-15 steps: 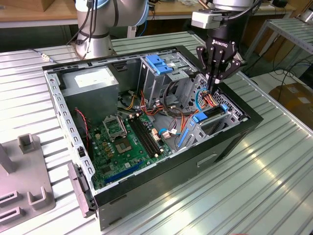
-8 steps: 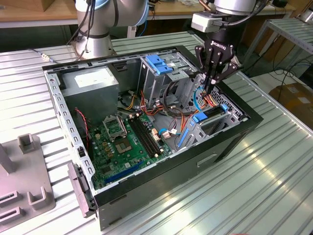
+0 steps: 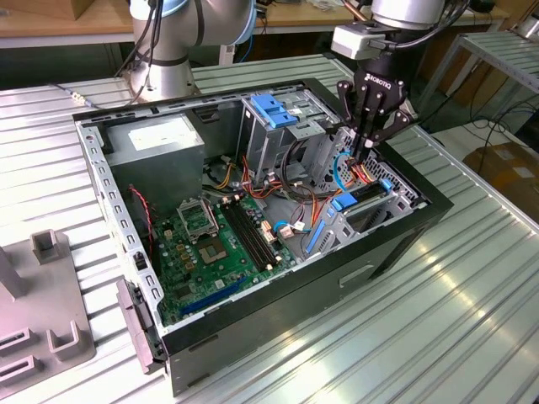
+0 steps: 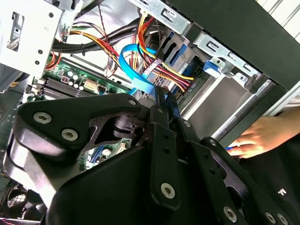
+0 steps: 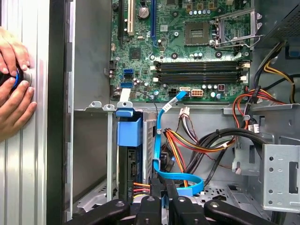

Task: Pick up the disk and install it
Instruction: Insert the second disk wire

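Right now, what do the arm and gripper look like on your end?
The arm is silver-grey with a light blue joint cap at its base column; black cables run along it. A white block sits at the wrist above the black gripper, which has white lettering and angular, linked fingers with silver screws.
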Motion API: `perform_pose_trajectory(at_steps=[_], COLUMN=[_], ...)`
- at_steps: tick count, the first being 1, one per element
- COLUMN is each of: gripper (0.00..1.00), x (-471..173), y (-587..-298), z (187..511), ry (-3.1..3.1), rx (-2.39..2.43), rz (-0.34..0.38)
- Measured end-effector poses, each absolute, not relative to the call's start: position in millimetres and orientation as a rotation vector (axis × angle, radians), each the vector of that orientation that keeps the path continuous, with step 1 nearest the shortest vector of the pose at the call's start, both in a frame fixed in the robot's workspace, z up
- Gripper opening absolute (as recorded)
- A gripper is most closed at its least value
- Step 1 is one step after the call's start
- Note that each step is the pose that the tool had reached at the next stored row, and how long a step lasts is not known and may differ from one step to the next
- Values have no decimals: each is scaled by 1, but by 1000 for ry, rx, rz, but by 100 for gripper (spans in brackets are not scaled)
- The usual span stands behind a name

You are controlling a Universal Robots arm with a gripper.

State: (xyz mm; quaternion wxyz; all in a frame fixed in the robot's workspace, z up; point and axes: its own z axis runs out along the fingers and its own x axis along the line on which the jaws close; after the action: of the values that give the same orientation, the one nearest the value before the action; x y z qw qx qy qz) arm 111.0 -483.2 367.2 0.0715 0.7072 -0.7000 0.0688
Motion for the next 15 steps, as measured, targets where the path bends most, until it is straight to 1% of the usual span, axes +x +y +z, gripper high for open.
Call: perform_pose_trajectory(at_steps=[10,15], gripper=[16,16], x=[111,109], y=[-486,-495], z=[367,367], ry=[-2103,-2109], rx=[2128,2148], rz=[207,186])
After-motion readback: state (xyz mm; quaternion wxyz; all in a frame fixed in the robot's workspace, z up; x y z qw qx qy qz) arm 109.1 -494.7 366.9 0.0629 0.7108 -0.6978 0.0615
